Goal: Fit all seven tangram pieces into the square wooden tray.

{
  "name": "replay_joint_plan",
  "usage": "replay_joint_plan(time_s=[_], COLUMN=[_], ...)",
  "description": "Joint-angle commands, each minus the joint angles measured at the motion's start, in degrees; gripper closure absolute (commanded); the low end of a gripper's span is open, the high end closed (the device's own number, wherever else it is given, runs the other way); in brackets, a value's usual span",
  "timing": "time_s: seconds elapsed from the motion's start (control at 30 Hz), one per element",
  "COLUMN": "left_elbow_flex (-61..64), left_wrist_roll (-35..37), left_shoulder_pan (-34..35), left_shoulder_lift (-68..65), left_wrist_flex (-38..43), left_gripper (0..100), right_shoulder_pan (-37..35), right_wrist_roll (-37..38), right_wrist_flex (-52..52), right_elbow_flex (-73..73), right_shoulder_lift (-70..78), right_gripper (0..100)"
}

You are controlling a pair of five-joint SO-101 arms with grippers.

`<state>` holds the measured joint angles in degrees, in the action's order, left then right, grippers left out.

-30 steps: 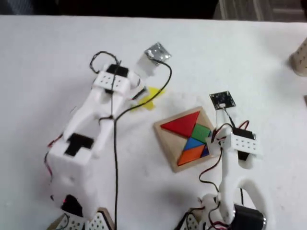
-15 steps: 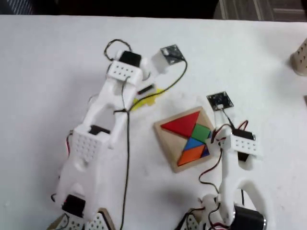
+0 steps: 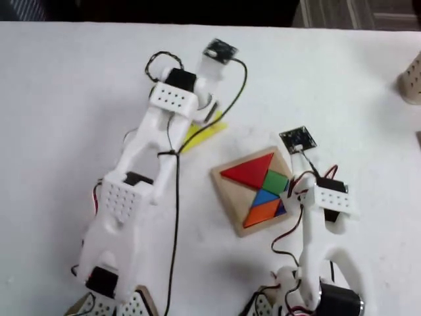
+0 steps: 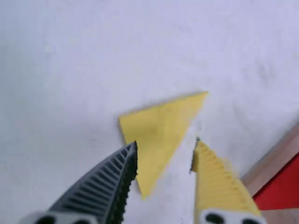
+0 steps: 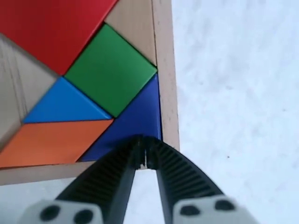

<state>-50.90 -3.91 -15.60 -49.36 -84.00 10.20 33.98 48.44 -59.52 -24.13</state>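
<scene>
A yellow triangle (image 4: 159,128) lies flat on the white table (image 3: 79,79), partly under the left arm in the high view as a yellow triangle (image 3: 199,134). My left gripper (image 4: 163,151) is open just above it, a finger on each side. The square wooden tray (image 3: 225,180) sits right of it and holds a red triangle (image 3: 251,171), green square (image 3: 277,181), light blue triangle (image 3: 265,197), orange piece (image 3: 263,210) and dark blue triangle (image 5: 133,126). My right gripper (image 5: 142,156) is shut with nothing in it, its tips over the dark blue triangle at the tray's near right side.
Bare wood shows in the tray (image 5: 133,21) beside the red and green pieces. A pale round object (image 3: 412,80) stands at the table's right edge. Cables (image 3: 174,191) trail along both arms. Open tabletop lies to the far left and back.
The left arm swung toward the back and right, then its gripper settled over the yellow triangle. The right arm barely moved.
</scene>
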Motion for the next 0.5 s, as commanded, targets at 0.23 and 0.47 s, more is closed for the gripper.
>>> replay_joint_plan(time_s=[0.23,0.47], left_elbow_flex=[-3.1,-3.2], left_wrist_roll=[20.9,24.5], left_shoulder_pan=[-0.7,-5.1], left_shoulder_lift=[-8.0,-9.0], left_wrist_flex=[9.1,16.6], left_gripper=[96,98], right_shoulder_pan=[-0.7,-1.9], right_wrist_roll=[0.8,0.9], right_wrist_flex=[0.0,0.7], right_elbow_flex=[-0.1,-0.4], right_shoulder_lift=[-0.9,-1.0], right_gripper=[97.9,97.9])
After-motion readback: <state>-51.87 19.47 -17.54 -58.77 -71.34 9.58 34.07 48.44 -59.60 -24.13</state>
